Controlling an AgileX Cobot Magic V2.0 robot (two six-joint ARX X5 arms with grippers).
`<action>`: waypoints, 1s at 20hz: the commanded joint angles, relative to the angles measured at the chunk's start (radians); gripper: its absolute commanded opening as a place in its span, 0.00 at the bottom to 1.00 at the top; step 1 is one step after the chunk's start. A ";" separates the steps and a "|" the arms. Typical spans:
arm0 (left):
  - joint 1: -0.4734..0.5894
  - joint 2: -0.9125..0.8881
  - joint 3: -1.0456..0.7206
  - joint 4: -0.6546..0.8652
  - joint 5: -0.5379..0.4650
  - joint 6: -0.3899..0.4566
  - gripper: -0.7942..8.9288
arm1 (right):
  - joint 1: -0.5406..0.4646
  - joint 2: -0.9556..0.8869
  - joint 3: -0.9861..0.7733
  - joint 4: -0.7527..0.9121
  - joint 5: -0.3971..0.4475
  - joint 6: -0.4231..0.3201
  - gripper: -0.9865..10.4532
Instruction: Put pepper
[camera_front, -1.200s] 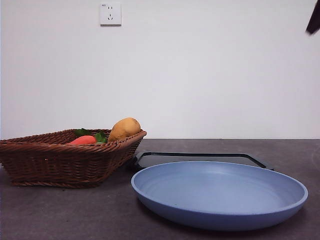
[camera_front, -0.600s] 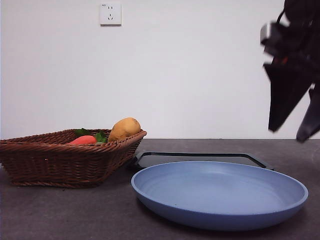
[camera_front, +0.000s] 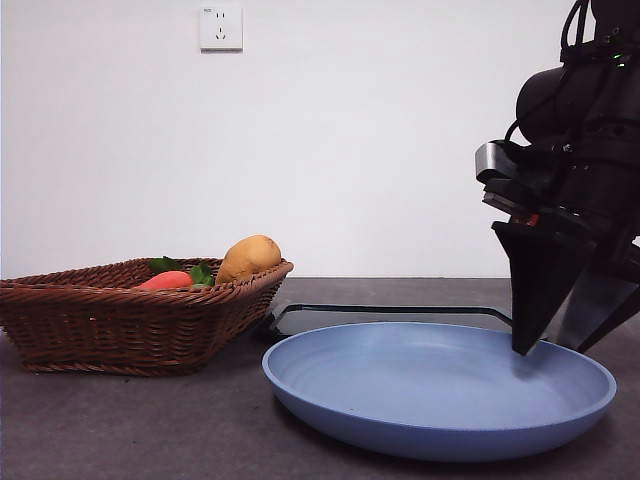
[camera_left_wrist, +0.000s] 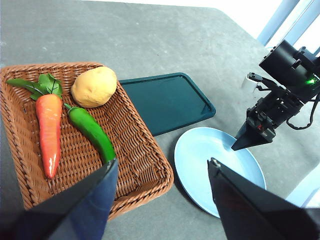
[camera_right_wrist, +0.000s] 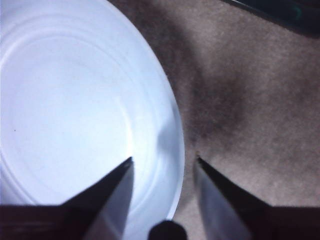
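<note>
The right gripper (camera_front: 553, 350), jaws spread and empty, straddles the blue plate's (camera_front: 330, 400) rim, apparently to grip it, while the pepper (camera_left_wrist: 92, 132) lies in the basket (camera_left_wrist: 145, 150) beside that plate, below the wide-open, empty left gripper (camera_left_wrist: 162, 172).

The right pincer (camera_right_wrist: 162, 161) hangs with its jaws apart, straddling the rim of the pale blue plate (camera_right_wrist: 65, 100), one jaw over the plate, the other over the grey-brown desk (camera_right_wrist: 250, 115).
</note>
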 joint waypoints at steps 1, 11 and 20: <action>-0.001 0.003 0.018 0.013 0.007 -0.006 0.41 | 0.006 0.023 0.016 0.005 -0.001 -0.008 0.20; -0.011 0.006 0.018 0.012 -0.009 -0.014 0.41 | 0.006 0.034 0.016 0.013 -0.001 -0.007 0.09; -0.218 0.256 0.154 0.005 -0.296 -0.040 0.41 | -0.008 -0.309 0.016 0.005 0.002 0.053 0.09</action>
